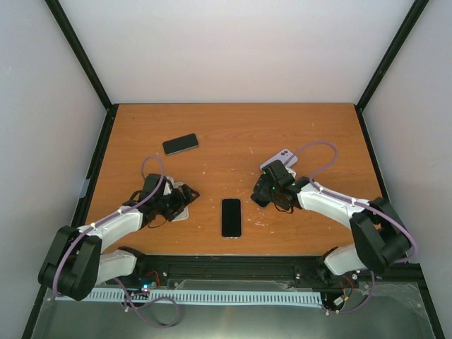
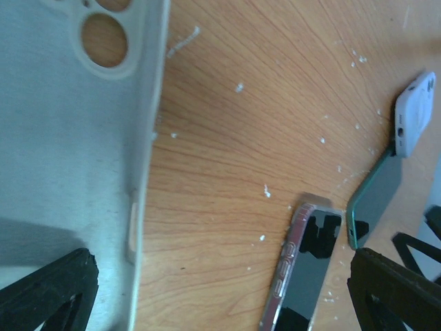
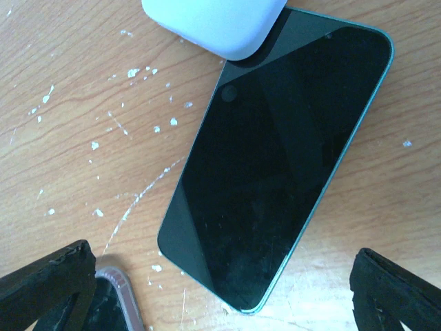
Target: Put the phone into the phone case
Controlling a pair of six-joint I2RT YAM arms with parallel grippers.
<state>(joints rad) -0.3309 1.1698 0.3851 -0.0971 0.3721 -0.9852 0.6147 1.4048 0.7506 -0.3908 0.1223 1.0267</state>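
Observation:
A pale grey-green phone case lies open side up with round camera holes, partly under my left gripper, which is open and empty; its left finger is over the case. In the top view the case peeks out below that gripper. A teal-edged phone lies screen up on the table, between the spread fingers of my open right gripper. In the top view the right gripper hides this phone. The phone also shows in the left wrist view.
A phone in a clear reddish case lies at the front middle. A lavender phone-shaped item rests on the teal phone's far end. Another dark phone lies at the back left. The enclosure's walls stand around the wooden table.

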